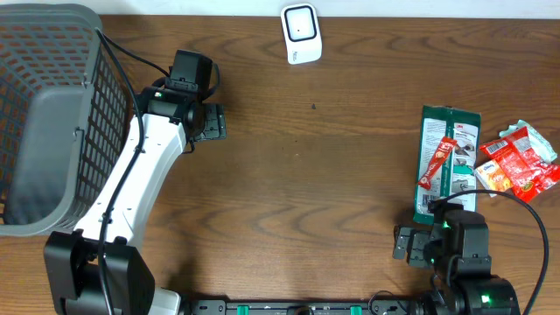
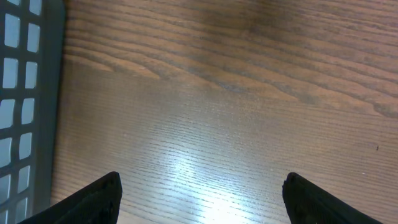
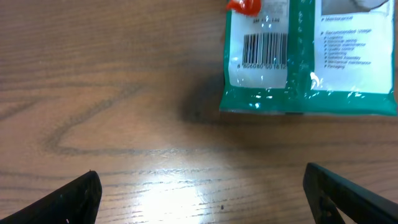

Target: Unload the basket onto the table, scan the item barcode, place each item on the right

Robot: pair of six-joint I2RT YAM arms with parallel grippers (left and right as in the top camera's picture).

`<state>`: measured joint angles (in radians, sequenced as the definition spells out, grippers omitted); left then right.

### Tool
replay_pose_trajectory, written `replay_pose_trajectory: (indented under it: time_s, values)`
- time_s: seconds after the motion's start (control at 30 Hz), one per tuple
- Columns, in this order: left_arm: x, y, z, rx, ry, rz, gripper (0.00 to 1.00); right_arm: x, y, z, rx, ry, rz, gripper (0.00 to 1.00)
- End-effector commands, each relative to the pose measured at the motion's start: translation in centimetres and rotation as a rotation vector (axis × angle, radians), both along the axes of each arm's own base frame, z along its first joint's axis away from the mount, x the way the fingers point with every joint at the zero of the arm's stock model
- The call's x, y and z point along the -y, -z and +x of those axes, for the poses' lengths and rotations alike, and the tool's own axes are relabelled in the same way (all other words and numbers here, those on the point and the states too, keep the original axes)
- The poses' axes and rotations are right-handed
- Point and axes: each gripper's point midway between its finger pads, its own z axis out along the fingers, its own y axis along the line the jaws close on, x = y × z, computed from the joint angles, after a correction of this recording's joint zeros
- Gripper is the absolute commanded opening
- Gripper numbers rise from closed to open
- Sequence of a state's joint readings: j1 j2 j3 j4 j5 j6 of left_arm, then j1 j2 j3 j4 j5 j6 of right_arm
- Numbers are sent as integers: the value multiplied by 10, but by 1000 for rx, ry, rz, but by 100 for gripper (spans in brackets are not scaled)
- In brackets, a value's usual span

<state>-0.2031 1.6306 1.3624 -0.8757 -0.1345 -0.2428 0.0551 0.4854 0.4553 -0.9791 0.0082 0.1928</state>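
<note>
The green packet (image 1: 448, 157) is lying barcode (image 3: 265, 48) up at the right of the tabletop (image 1: 332, 175), just beyond your right hand (image 3: 202, 175), which is hovering wide and empty, seemingly lining up a pick, while your left hand (image 2: 202, 182) is hanging wide beside the basket (image 1: 52, 131), short of the far white scanner (image 1: 301, 33).

Overhead: basket (image 1: 52, 114) cut off by the left and top edges; its right wall partly behind the left arm (image 1: 144, 175). Green packet (image 1: 448, 144): lower end partly covered by the right arm (image 1: 459, 254), print too small to read.

Left wrist: basket wall cropped at left; only the tips of the left gripper (image 2: 202, 199) show, cut by the bottom edge.

Right wrist: packet cropped top and right, barcode (image 3: 265, 46) digits blurred, red strip (image 3: 244, 6) cut at the top. Right gripper (image 3: 202, 193): tips only, at the bottom edge.
</note>
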Motion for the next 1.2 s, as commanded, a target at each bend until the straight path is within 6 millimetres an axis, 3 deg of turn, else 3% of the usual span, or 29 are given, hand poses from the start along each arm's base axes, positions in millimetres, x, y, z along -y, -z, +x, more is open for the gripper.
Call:
replay_pose_trajectory:
  time_s: [0.0,0.13,0.23,0.37,0.5,0.6,0.7,0.8,1.0,1.07,1.17]
  values:
    - [-3,4,-2,-12,-11,13,84,-2,-8,2,48,-24,-15,99]
    - [-3,4,-2,-12,-11,13,83,1,-17,3,111,-38,-44,99]
    - [-3,4,-2,-12,-11,12,84,1,-38,10,244,-32,-39,99]
    - [-3,4,-2,-12,-11,12,83,-1,-88,35,540,-21,-17,99]
    - [-3,4,-2,-12,-11,12,84,-2,-164,59,983,-5,16,99]
    - [-3,4,-2,-12,-11,13,84,-6,-204,58,1275,-15,47,99]
    - [-3,4,-2,-12,-11,13,84,-7,-223,51,1476,-19,64,99]
    - [-3,4,-2,-12,-11,12,84,-7,-219,49,1531,-18,66,99]
    - [-3,4,-2,-12,-11,13,83,-14,-188,63,1405,-93,-35,99]
    - [-3,4,-2,-12,-11,13,84,-15,-165,71,1308,-101,-43,99]
    - [-3,4,-2,-12,-11,13,84,-16,-116,81,1104,-114,-47,99]
